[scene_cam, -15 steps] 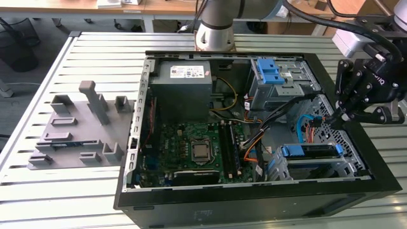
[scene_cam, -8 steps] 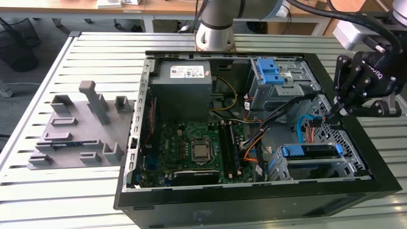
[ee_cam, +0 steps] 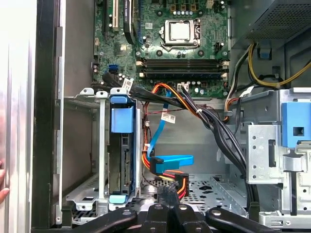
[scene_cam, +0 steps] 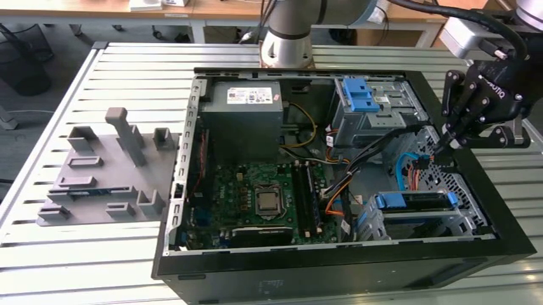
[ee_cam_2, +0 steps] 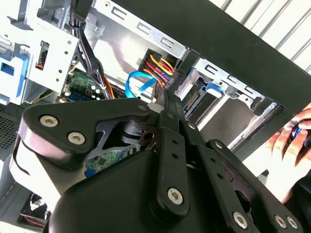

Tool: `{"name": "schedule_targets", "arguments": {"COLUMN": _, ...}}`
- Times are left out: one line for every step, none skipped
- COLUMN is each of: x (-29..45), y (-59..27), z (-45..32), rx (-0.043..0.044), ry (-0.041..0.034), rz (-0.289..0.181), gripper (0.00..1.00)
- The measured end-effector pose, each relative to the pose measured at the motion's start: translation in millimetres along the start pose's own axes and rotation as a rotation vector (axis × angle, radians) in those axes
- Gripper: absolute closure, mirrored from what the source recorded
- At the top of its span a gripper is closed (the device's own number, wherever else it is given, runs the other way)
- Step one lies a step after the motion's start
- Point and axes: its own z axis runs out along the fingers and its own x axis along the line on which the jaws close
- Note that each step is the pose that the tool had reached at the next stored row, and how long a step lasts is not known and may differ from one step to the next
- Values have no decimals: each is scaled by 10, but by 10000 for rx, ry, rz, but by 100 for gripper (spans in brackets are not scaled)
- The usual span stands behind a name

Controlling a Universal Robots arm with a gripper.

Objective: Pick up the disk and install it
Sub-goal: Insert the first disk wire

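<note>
Scanning the exterior view's left to right, I see the disk already seated in its bay at the near right corner of the case, loose cables just beyond, and my gripper clenched on nothing visible right above them, so any downward drift could snag or unplug one.

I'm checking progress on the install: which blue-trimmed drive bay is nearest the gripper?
The one holding the disk, framed by one blue carrier, close beside the gripper. The cage with two blue latches sits farther off.
</note>
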Motion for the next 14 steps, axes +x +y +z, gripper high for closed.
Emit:
{"name": "schedule_targets", "arguments": {"x": -2, "y": 0, "z": 1, "rx": 0, "ry": 2, "rz": 0, "gripper": 89}}
{"name": "schedule_targets", "arguments": {"x": -5, "y": -1, "z": 5, "rx": -1, "ry": 9, "rz": 1, "gripper": 89}}
{"name": "schedule_targets", "arguments": {"x": -9, "y": -3, "z": 8, "rx": -1, "ry": 24, "rz": 0, "gripper": 89}}
{"name": "schedule_targets", "arguments": {"x": -16, "y": -7, "z": 15, "rx": -4, "ry": 37, "rz": 0, "gripper": 89}}
{"name": "schedule_targets", "arguments": {"x": -21, "y": -10, "z": 23, "rx": -6, "ry": 42, "rz": 0, "gripper": 89}}
{"name": "schedule_targets", "arguments": {"x": -25, "y": -9, "z": 27, "rx": -7, "ry": 48, "rz": 1, "gripper": 89}}
{"name": "schedule_targets", "arguments": {"x": -31, "y": -10, "z": 31, "rx": -7, "ry": 58, "rz": 3, "gripper": 83}}
{"name": "schedule_targets", "arguments": {"x": -39, "y": -10, "z": 35, "rx": -7, "ry": 68, "rz": 4, "gripper": 83}}
{"name": "schedule_targets", "arguments": {"x": -45, "y": -10, "z": 38, "rx": -7, "ry": 83, "rz": 4, "gripper": 81}}
{"name": "schedule_targets", "arguments": {"x": -52, "y": -11, "z": 42, "rx": -6, "ry": 114, "rz": 5, "gripper": 81}}
{"name": "schedule_targets", "arguments": {"x": -59, "y": -11, "z": 46, "rx": -5, "ry": 169, "rz": 7, "gripper": 75}}
{"name": "schedule_targets", "arguments": {"x": -67, "y": -11, "z": 51, "rx": -3, "ry": 250, "rz": 12, "gripper": 75}}
{"name": "schedule_targets", "arguments": {"x": -75, "y": -11, "z": 57, "rx": -1, "ry": 345, "rz": 15, "gripper": 75}}
{"name": "schedule_targets", "arguments": {"x": -82, "y": -11, "z": 64, "rx": 2, "ry": 432, "rz": 19, "gripper": 75}}
